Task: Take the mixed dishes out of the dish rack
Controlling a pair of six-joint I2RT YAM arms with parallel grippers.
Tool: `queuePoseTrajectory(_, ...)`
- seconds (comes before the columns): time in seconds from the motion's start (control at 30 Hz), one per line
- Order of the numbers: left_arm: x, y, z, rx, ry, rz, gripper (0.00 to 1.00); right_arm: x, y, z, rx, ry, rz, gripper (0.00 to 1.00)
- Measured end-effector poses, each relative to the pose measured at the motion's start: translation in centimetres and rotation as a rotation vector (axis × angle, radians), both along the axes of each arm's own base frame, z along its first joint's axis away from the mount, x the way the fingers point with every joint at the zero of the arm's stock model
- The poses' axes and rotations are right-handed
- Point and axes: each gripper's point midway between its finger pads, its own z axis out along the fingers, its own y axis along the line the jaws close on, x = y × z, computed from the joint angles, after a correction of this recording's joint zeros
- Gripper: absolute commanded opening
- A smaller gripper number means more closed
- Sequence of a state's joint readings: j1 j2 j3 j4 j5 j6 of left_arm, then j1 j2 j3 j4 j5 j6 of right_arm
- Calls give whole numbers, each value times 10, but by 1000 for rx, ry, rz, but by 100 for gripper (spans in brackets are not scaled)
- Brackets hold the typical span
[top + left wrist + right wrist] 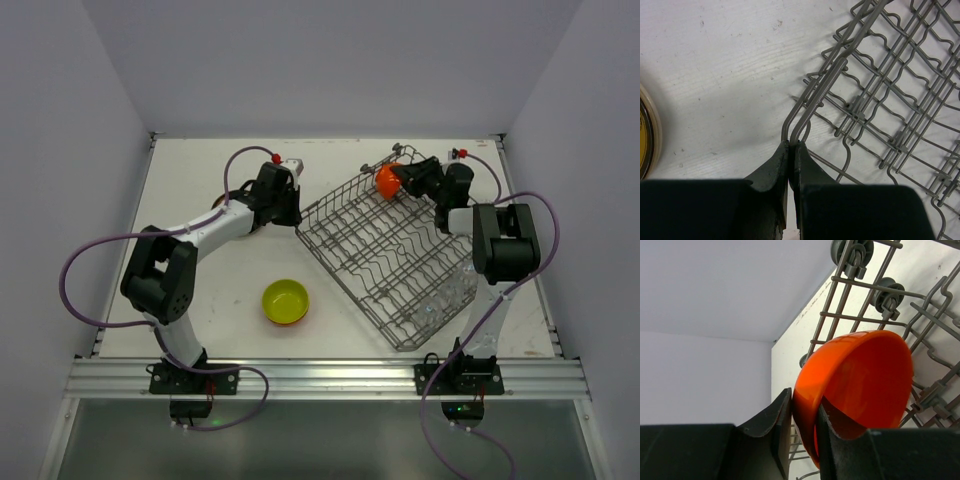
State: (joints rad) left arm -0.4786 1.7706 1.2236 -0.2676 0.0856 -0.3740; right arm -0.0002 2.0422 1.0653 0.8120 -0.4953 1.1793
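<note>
The grey wire dish rack (pixel 372 262) lies slanted on the table, right of centre. My left gripper (pixel 293 210) is shut on the rack's near-left corner wire, as the left wrist view shows (pixel 791 144). My right gripper (pixel 402 181) is closing on the rim of an orange bowl (pixel 385 181) above the rack's far end; the right wrist view shows one finger inside and one outside the bowl (pixel 865 375). A yellow-green bowl (pixel 285 299) sits on the table, nested in an orange one. Clear glasses (pixel 447 295) stand in the rack's near right part.
A plate (pixel 646 135) with a yellow-brown face and cream rim lies on the table at the left edge of the left wrist view. The rack's wheels (pixel 852 252) show behind the orange bowl. White walls close in the table on three sides.
</note>
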Motion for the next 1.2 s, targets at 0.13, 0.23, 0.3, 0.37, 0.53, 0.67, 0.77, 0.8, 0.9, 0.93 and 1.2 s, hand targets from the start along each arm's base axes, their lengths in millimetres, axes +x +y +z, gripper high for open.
queuePoseTrajectory(0.13, 0, 0, 0, 0, 0, 0, 0, -4, 2, 2, 15, -17, 14, 0)
queuePoseTrajectory(0.23, 0, 0, 0, 0, 0, 0, 0, -7, 4, 4, 26, -30, 27, 0)
queuePoseTrajectory(0.3, 1, 0, 0, -1, -3, 0, 0, -10, 6, 7, 34, -45, 39, 0)
queuePoseTrajectory(0.37, 1, -1, 1, -3, -5, 0, 0, -11, 8, 11, 39, -64, 49, 0)
queuePoseTrajectory(0.53, 0, 0, 0, -1, -1, 0, 0, -18, 10, 32, 45, -127, 74, 0)
queuePoseTrajectory(0.67, 0, 0, 0, -1, -2, 0, 0, -28, 13, 55, 43, -180, 94, 0)
queuePoseTrajectory(0.77, 0, 0, 0, -1, -2, 0, 0, -37, 20, 72, 42, -219, 120, 0)
queuePoseTrajectory(0.8, 0, 0, 0, -1, -2, 0, 3, -42, 24, 76, 42, -227, 136, 0)
queuePoseTrajectory(0.9, 0, 0, 0, -1, -2, 0, 13, -57, 34, 90, 30, -257, 165, 0)
queuePoseTrajectory(0.93, 0, 0, 0, -1, -2, 1, 18, -63, 37, 94, 23, -267, 175, 0)
queuePoseTrajectory(1.2, -6, -1, -5, 3, 23, 1, 34, -120, 59, 126, -104, -361, 220, 0)
